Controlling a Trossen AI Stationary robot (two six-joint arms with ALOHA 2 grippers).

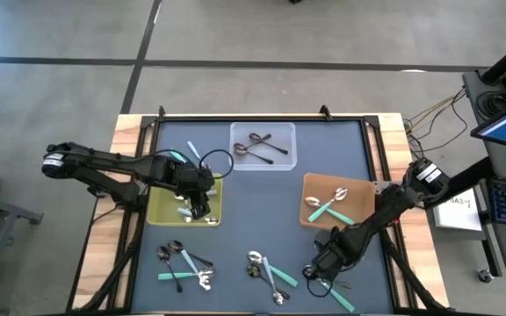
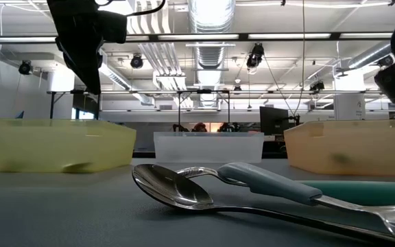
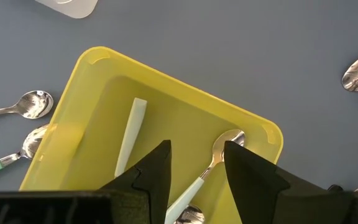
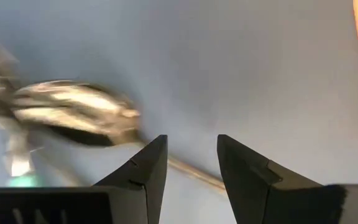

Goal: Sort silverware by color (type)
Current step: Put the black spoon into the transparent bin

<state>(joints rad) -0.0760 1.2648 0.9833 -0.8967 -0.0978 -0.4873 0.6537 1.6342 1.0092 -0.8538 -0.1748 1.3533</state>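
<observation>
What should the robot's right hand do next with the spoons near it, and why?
Probably lower the right gripper a little and close on the thin spoon handle running between its open fingers. It hovers over loose silverware on the mat, near the orange tray, while the left gripper stands open over the yellow tray.

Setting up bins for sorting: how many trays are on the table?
3: yellow tray at the left, clear tray at the far middle, orange-brown tray at the right. None seems hidden.
</observation>
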